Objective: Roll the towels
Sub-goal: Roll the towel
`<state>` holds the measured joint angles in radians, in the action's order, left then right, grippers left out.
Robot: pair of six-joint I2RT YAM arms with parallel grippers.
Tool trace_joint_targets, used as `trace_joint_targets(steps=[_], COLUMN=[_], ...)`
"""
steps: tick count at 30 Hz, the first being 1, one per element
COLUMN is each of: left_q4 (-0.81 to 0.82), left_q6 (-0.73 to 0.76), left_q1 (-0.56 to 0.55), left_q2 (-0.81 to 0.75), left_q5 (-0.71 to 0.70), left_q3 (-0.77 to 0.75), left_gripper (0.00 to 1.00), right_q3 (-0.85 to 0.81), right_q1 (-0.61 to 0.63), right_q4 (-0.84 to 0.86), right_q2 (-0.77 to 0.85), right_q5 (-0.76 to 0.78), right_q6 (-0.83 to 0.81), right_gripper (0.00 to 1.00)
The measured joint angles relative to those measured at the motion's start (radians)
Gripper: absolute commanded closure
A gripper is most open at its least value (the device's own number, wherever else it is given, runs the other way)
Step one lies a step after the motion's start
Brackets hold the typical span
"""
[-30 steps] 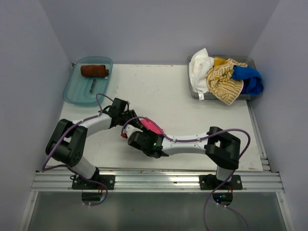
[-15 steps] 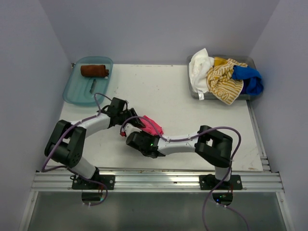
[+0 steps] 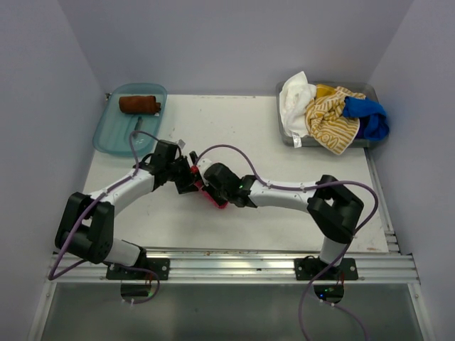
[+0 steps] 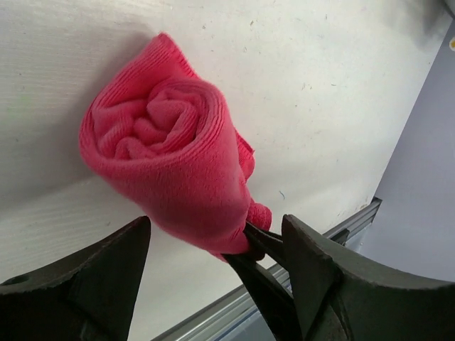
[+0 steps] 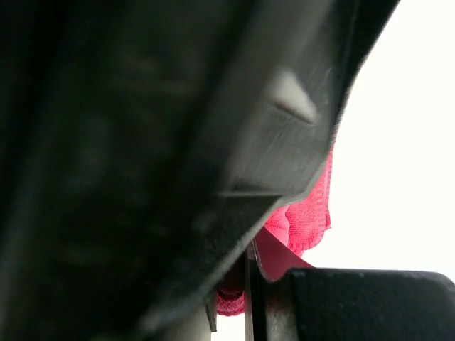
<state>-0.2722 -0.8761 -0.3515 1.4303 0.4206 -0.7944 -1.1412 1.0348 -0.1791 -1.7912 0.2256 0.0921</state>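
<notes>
"What's on the table (image 3: 284, 188)?"

"The biggest heap sits at the upper right of the overhead view. It's a grey bin (image 3: 370, 90) with a white towel (image 3: 293, 99), a yellow-and-white striped towel (image 3: 328, 122) and a blue towel (image 3: 366, 114) piled loosely in it. At the upper left there's a teal tray (image 3: 106, 142), and a rust-brown towel (image 3: 139, 104) lies rolled at its far end."

"And the pink one?"

"The pink towel (image 4: 170, 149) is rolled up on the table left of centre, between the two grippers."

"Which one has it?"

"The right gripper (image 4: 250, 238) is clenched on a corner at the roll's lower end. The left gripper (image 4: 213, 224) is released, with its fingers spread to either side of the roll and not closed on it."
</notes>
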Motion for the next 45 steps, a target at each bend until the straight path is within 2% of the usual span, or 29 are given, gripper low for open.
trace_joint_targets(steps=[10, 14, 18, 22, 35, 42, 45], left_q4=[0.008, -0.008, -0.007, 0.002, 0.241, 0.274, 0.277], left_q6=[0.029, 0.055, 0.076, 0.076, -0.003, -0.009, -0.01], left_q1=[0.013, 0.013, 0.013, 0.013, 0.013, 0.014, 0.014], left_q2=[-0.017, -0.019, -0.021, -0.016, 0.098, 0.097, 0.097], left_q5=[0.039, 0.04, 0.042, 0.045, 0.106, 0.081, 0.069], left_q3=[0.04, 0.042, 0.044, 0.053, 0.139, 0.152, 0.152], left_gripper=[0.16, 0.06, 0.05, 0.08, 0.06, 0.04, 0.06], right_q3=[0.039, 0.057, 0.071, 0.087, 0.138, 0.169, 0.169], right_q1=[-0.177, -0.241, -0.288, -0.315, -0.356, -0.391, -0.394], right_q4=[0.031, 0.056, 0.092, 0.138, 0.277, 0.407, 0.438], right_q2=[0.023, 0.022, 0.01, -0.01, -0.066, -0.118, -0.132], right_q5=[-0.377, -0.492, -0.595, -0.691, -0.856, -0.953, -0.973], right_q6=[0.175, 0.246, 0.304, 0.354, 0.486, 0.592, 0.622], right_gripper=[1.0, 1.0, 1.0, 1.0, 1.0, 1.0, 1.0])
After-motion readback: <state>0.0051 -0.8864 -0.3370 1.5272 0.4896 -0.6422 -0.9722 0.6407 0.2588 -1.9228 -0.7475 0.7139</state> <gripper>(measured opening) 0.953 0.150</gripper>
